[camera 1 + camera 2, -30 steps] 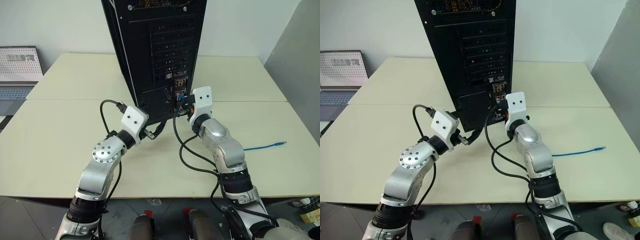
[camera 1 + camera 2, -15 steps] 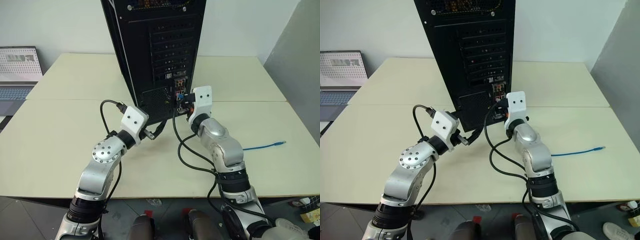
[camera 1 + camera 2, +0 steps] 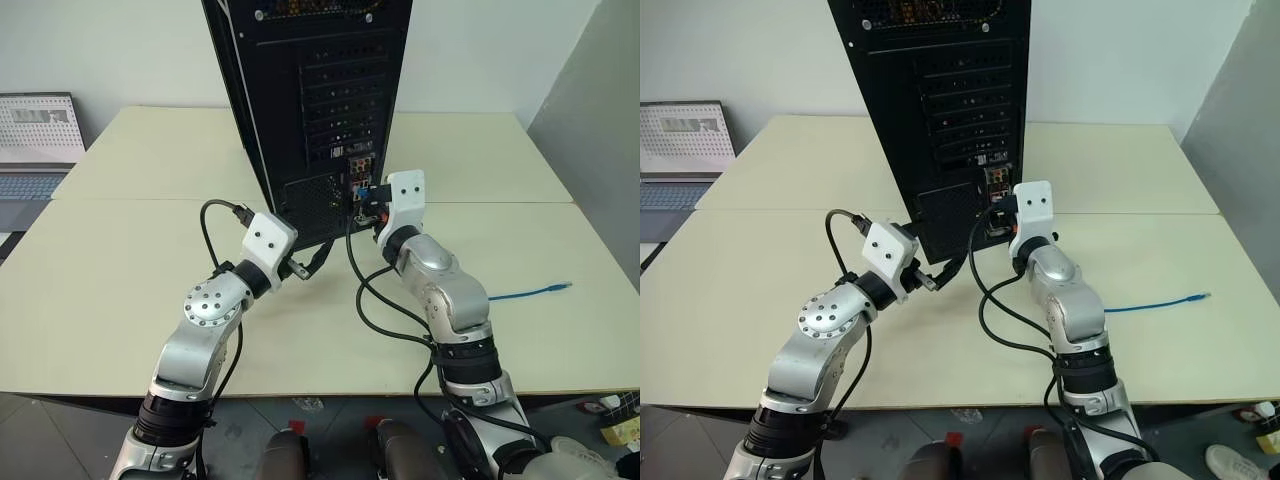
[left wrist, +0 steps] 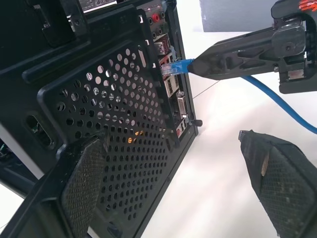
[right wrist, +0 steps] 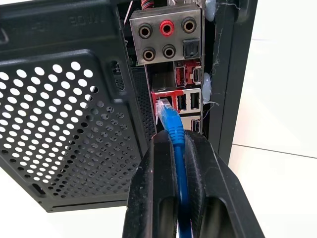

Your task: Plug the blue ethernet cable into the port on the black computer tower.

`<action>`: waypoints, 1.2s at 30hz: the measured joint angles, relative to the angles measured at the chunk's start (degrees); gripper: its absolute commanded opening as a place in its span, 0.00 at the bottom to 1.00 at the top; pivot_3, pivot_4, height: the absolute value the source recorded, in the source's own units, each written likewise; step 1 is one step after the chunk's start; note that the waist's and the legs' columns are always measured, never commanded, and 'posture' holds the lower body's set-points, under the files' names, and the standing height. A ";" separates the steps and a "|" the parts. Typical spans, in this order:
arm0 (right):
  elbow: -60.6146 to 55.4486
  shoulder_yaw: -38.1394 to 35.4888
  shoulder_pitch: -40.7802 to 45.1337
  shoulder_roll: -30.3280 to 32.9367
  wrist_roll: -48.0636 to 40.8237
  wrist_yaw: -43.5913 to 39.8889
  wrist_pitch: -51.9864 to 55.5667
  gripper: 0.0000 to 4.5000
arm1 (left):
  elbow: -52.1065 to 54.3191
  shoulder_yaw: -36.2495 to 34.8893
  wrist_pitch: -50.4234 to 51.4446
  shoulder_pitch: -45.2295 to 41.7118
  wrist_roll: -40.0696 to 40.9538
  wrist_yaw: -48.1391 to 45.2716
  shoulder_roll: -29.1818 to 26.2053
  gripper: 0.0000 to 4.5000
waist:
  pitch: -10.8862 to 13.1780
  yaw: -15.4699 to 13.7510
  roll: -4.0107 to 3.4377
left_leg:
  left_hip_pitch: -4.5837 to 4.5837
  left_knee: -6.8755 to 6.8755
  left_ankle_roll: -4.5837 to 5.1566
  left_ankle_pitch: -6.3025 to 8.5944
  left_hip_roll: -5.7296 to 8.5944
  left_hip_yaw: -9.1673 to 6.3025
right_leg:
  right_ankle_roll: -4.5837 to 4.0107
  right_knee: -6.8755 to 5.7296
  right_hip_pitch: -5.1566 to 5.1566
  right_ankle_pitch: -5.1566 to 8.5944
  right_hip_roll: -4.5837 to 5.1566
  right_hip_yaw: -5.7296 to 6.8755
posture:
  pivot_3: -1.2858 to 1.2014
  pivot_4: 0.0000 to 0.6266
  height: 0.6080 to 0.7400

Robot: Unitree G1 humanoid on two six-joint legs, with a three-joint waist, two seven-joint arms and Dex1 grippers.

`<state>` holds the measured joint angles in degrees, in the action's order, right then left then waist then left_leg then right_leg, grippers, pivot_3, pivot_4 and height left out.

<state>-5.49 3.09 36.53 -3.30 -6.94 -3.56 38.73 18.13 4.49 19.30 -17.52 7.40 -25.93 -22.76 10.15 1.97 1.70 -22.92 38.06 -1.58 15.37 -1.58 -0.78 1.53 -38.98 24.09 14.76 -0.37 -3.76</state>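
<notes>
**Plug held at the rear panel of the tower**

My right gripper [image 5: 174, 148] is clamped on the blue ethernet cable [image 5: 173, 130] just behind its clear plug; the plug tip sits at the port [image 5: 162, 102], a small dark socket in the red-trimmed block of connectors, and I cannot tell whether it is seated. The cable trails back to the right across the cream table [image 3: 120, 260], its free end [image 3: 560, 288] lying well apart from the arm. My left gripper [image 4: 168, 173] stands with fingers wide apart, holding nothing, near the perforated vent grille [image 4: 109, 124] low on the black computer tower [image 3: 320, 90]; a grey laptop [image 3: 35, 140] sits far left.
</notes>
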 measured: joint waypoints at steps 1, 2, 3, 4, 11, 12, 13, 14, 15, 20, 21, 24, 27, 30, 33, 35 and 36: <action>-0.49 0.09 -0.05 0.15 -0.25 -0.40 0.67 0.00 | 0.00 0.00 -0.01 0.01 -0.02 -0.01 0.00 0.99 | 0.00 0.00 0.00 | -0.01 -0.01 0.00 0.00 0.00 0.00 | 0.00 0.01 0.01 0.00 0.00 0.00 | 0.52 0.24 1.00; -1.43 0.52 -0.15 0.60 -0.88 -1.39 1.59 0.00 | 0.00 0.00 -0.01 0.10 -0.06 -0.02 -0.04 0.99 | 0.00 0.00 0.00 | -0.01 -0.02 0.00 0.00 0.00 0.00 | 0.00 0.01 0.01 0.00 0.00 0.00 | 0.52 0.24 1.00; -1.98 0.79 -0.18 0.82 -1.01 -1.84 2.05 0.00 | 0.00 0.01 -0.01 0.17 -0.10 -0.03 -0.05 0.99 | 0.00 0.01 0.00 | -0.01 -0.03 0.00 0.00 0.00 0.00 | 0.00 0.02 0.01 0.00 0.00 -0.01 | 0.52 0.24 1.00; -2.52 1.09 -0.30 0.91 -1.05 -2.28 2.32 0.00 | 0.00 0.01 -0.01 0.22 -0.17 -0.05 -0.05 0.99 | 0.00 0.01 0.00 | 0.00 -0.04 0.00 0.00 0.00 0.00 | 0.00 0.02 0.01 0.00 0.00 0.00 | 0.52 0.24 1.00; -3.62 2.70 -1.59 1.48 -0.74 -2.36 3.07 0.00 | 0.00 0.01 -0.07 0.44 -0.80 -0.69 -0.08 0.99 | 0.00 -0.01 0.00 | -0.01 -0.05 0.00 0.00 0.00 0.00 | 0.00 0.02 0.02 0.00 0.00 0.00 | 0.52 0.24 1.00; -3.62 2.69 -1.59 1.50 -0.64 -2.22 3.02 0.00 | 0.00 0.01 -0.09 0.44 -0.82 -0.77 -0.08 0.99 | 0.00 -0.03 0.00 | -0.01 -0.04 0.00 0.00 0.01 0.00 | 0.00 0.02 0.01 0.00 0.00 0.00 | 0.52 0.24 1.00; -3.62 2.69 -1.59 1.51 -0.48 -2.09 2.94 0.00 | 0.00 0.01 -0.10 0.45 -0.86 -0.85 -0.08 0.99 | 0.00 -0.03 0.00 | -0.01 -0.04 0.00 0.00 0.02 0.01 | 0.00 0.03 0.01 0.00 0.01 -0.01 | 0.52 0.24 1.00; -3.61 2.69 -1.59 1.52 -0.42 -2.00 2.86 0.00 | 0.00 0.01 -0.11 0.45 -0.89 -0.90 -0.08 0.99 | 0.00 -0.04 0.00 | -0.01 -0.04 0.00 0.00 0.02 0.01 | 0.00 0.03 0.02 0.00 0.01 -0.01 | 0.52 0.24 1.00; -3.61 2.68 -1.59 1.50 -0.32 -1.85 2.77 0.00 | 0.00 0.01 -0.12 0.45 -0.92 -0.95 -0.08 0.99 | 0.00 -0.05 0.00 | -0.01 -0.04 0.00 0.00 0.01 0.00 | 0.00 0.03 0.01 0.00 0.01 0.00 | 0.52 0.24 1.00; -3.59 2.65 -1.57 1.22 0.08 -1.31 1.71 0.00 | 0.00 0.01 -0.23 0.48 -1.05 -1.01 -0.08 0.99 | 0.00 -0.05 0.00 | -0.02 -0.04 0.00 0.00 0.01 0.00 | 0.00 0.03 0.01 0.01 0.01 0.00 | 0.52 0.24 1.00; -3.54 2.65 -1.55 1.21 0.21 -1.23 1.58 0.00 | 0.00 0.01 -0.30 0.49 -1.05 -1.01 -0.07 0.99 | 0.00 -0.05 0.00 | -0.02 -0.04 0.00 0.00 0.02 0.00 | 0.00 0.03 0.01 0.00 0.01 0.00 | 0.52 0.24 1.00; -3.48 2.66 -1.54 1.27 0.60 -1.10 1.53 0.00 | 0.00 0.01 -0.65 0.62 -1.06 -1.02 -0.07 0.99 | 0.00 -0.06 0.00 | -0.02 -0.04 0.00 0.00 0.01 0.00 | 0.00 0.03 0.01 0.01 0.01 0.00 | 0.52 0.24 1.00; -3.48 2.66 -1.54 1.72 0.68 -1.28 1.71 0.00 | 0.00 0.01 -0.77 0.69 -1.07 -1.03 -0.07 0.99 | 0.00 -0.09 0.00 | -0.02 -0.04 0.00 0.00 0.03 0.00 | 0.00 0.03 0.01 0.00 0.02 0.00 | 0.52 0.24 1.00; -4.24 2.66 -1.62 2.54 0.47 -1.80 2.93 0.00 | 0.00 0.01 -0.82 0.73 -1.09 -1.03 -0.07 0.99 | 0.00 -0.13 0.00 | -0.03 -0.04 0.00 0.00 0.04 0.00 | 0.00 0.04 0.00 0.01 0.04 0.01 | 0.52 0.24 1.00; -4.70 2.66 -1.66 2.87 0.45 -1.88 3.11 0.00 | 0.00 0.02 -0.86 0.73 -1.11 -1.02 -0.05 0.99 | 0.00 -0.13 0.00 | -0.02 -0.04 0.00 0.00 0.04 -0.01 | 0.00 0.04 0.00 0.01 0.04 0.02 | 0.52 0.24 1.00; -4.70 2.66 -1.66 2.87 0.47 -1.83 3.11 0.00 | 0.00 0.04 -0.89 0.73 -1.12 -1.03 -0.04 0.99 | 0.00 -0.13 0.00 | -0.02 -0.04 0.00 0.00 0.04 -0.01 | 0.00 0.04 0.00 0.01 0.04 0.02 | 0.52 0.24 1.00; -4.69 2.66 -1.66 2.85 0.47 -1.68 3.09 0.00 | 0.00 0.05 -0.90 0.73 -1.12 -1.03 -0.04 0.99 | 0.00 -0.13 0.00 | -0.03 -0.04 0.00 0.00 0.05 -0.01 | 0.00 0.04 0.00 0.01 0.04 0.01 | 0.52 0.24 1.00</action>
<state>-10.18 5.75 34.88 -0.44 -6.46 -5.24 41.81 18.13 4.54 18.40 -16.79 6.27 -26.96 -22.79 10.16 1.84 1.70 -22.94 38.02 -1.58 15.37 -1.53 -0.79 1.54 -38.95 24.09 14.76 -0.32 -3.75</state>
